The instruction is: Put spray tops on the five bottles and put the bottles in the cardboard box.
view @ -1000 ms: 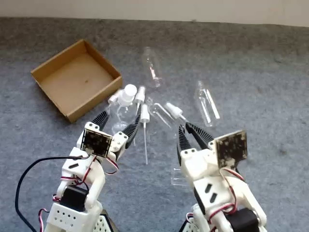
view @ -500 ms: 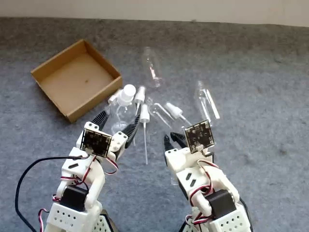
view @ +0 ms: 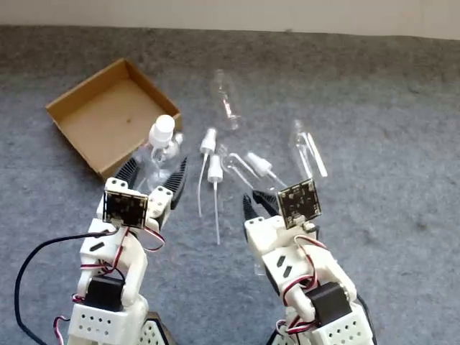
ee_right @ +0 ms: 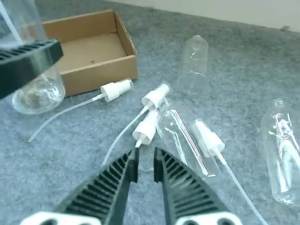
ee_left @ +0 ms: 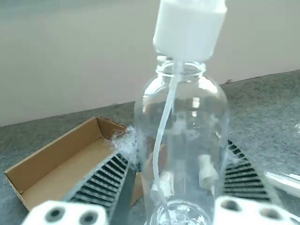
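Beside the cardboard box [view: 108, 118], the left gripper [view: 154, 171], clamped on a topped bottle [view: 162, 149], has carried it boxward since a second ago (placing looks next). Its wrist view shows the spray top [ee_left: 190, 28] perched above the neck, a detail the high view leaves unclear. The right gripper [ee_right: 145, 161], jaws nearly together on nothing, has come down.
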